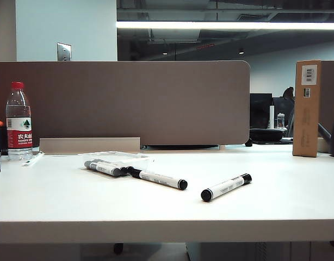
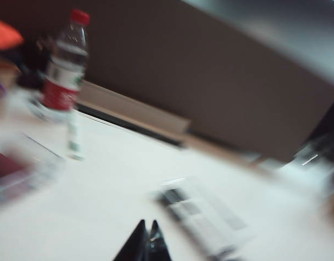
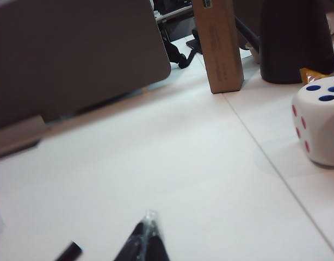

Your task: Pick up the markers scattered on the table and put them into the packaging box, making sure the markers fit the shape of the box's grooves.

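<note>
Neither gripper shows in the exterior view. Two black-capped white markers lie loose on the table (image 1: 276, 185): one (image 1: 159, 179) just right of the packaging box, one (image 1: 226, 187) further right. The clear packaging box (image 1: 135, 157) sits left of centre with grey-capped markers (image 1: 104, 168) lying at its front part; its grooves are too faint to make out. In the blurred left wrist view my left gripper (image 2: 148, 224) is shut and empty over bare table, short of the box and its markers (image 2: 202, 220). My right gripper (image 3: 148, 220) is shut and empty, with a marker's black end (image 3: 69, 252) beside it.
A water bottle (image 1: 18, 122) stands at the far left by a small white strip (image 1: 33, 158). The brown partition (image 1: 123, 100) runs along the back. A tall cardboard carton (image 1: 307, 109) stands at the back right, with a large white die (image 3: 319, 122) near it.
</note>
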Robot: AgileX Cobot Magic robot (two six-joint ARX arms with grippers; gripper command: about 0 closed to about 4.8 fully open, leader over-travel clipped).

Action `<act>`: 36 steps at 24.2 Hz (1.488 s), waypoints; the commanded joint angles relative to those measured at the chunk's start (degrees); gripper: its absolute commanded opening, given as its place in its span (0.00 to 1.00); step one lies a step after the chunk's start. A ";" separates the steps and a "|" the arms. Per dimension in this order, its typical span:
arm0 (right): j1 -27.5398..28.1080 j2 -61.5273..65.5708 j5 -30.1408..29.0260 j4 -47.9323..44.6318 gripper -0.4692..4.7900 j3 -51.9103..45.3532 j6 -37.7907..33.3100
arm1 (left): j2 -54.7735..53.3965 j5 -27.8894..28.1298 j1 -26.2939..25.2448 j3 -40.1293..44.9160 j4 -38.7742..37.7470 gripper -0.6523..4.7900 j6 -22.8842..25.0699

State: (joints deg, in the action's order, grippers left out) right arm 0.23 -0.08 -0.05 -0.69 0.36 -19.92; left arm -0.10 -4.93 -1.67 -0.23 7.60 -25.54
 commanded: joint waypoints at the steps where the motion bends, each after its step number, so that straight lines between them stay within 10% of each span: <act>1: -0.11 -0.04 -0.11 -7.23 0.07 -0.26 -10.99 | -0.04 -1.77 0.20 -0.22 1.99 0.11 -24.96; 8: -0.09 2.34 0.33 -9.97 0.07 5.18 -14.86 | -8.52 -5.53 7.04 -9.73 -4.81 0.11 -26.32; 15: -0.11 17.90 -1.51 -9.90 0.07 9.35 -17.62 | -39.06 -12.94 12.72 -21.29 -3.65 0.11 -22.88; 21: -0.20 47.76 -17.66 -4.55 0.07 23.56 -17.57 | -74.84 -21.40 18.51 -41.48 -3.85 0.11 -18.64; 29: -9.20 81.24 -25.62 16.04 0.07 49.37 -9.57 | -87.82 -25.77 21.07 -50.45 -8.68 0.11 -15.04; 33: -16.72 95.97 -25.24 28.87 0.46 64.74 -6.43 | -88.17 -27.80 21.29 -50.42 -13.51 0.11 -12.92; 36: -20.06 101.42 -18.18 35.39 0.48 71.32 -5.07 | -88.17 -28.30 21.27 -50.40 -16.52 0.11 -7.89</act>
State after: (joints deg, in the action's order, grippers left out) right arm -19.00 100.44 -22.59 31.27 69.87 -25.61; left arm -88.44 -32.82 19.64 -50.52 -7.68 -36.51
